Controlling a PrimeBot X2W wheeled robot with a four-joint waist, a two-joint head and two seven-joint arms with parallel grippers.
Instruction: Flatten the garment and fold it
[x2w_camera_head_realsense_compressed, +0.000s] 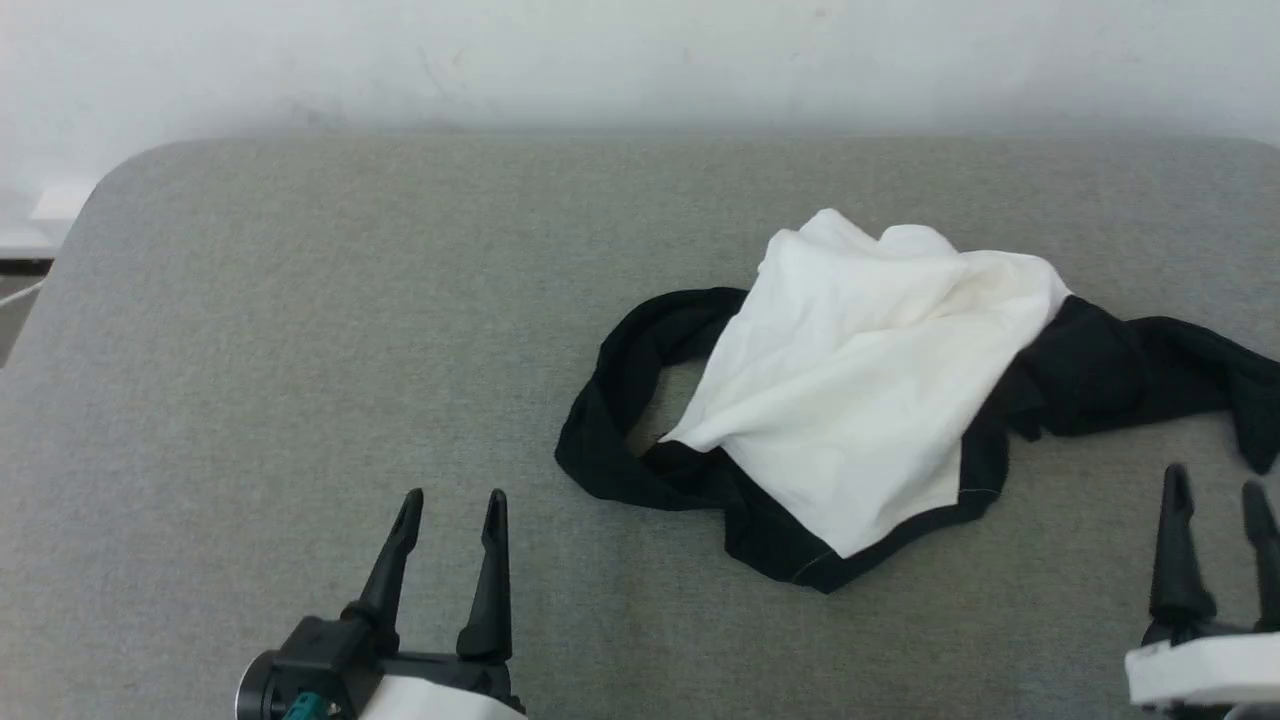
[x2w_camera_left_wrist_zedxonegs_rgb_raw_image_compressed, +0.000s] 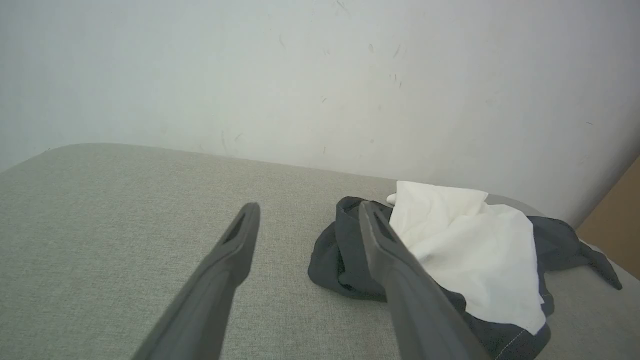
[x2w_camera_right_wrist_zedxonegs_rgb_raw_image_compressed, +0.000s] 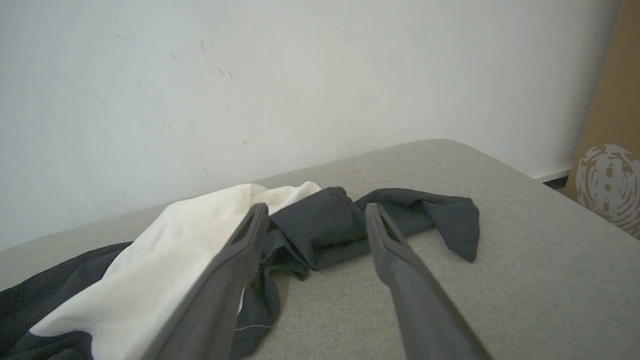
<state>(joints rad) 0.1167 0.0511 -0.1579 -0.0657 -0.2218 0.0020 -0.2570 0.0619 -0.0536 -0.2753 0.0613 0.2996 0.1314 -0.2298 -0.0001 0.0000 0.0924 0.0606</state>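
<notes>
On the grey, cloth-covered tabletop (x2w_camera_head_realsense_compressed: 300, 350), a little right of its middle, the garment (x2w_camera_head_realsense_compressed: 860, 400) lies in a crumpled heap, neither flattened nor folded. Its white panel sits on top, bunched into ridges at the far end and draping toward the near side, where a black hem borders it. To the left, black fabric curls out in a loop, and a patch of tabletop shows through the ring it makes. To the right, a black sleeve trails away toward the tabletop's right edge; seen from the right wrist, its end lies limp on the surface, short of the rounded corner.

Near the front edge, the left end effector (x2w_camera_head_realsense_compressed: 455, 497) is held well apart from the garment, off to its left. Its two dark fingers (x2w_camera_left_wrist_zedxonegs_rgb_raw_image_compressed: 220, 280) stand spread with nothing between them.

At the front right, the right end effector (x2w_camera_head_realsense_compressed: 1216, 480) is close to the trailing sleeve but clear of it. Its jaws are parted too, and it grips nothing. Along its own view, the fingers point toward the dark bunch where the white panel meets the sleeve.

Behind the tabletop rises a pale wall (x2w_camera_head_realsense_compressed: 640, 60) with faint scuff marks. A brown cardboard sheet (x2w_camera_right_wrist_zedxonegs_rgb_raw_image_compressed: 612, 100) with a pale round print stands at the right.
</notes>
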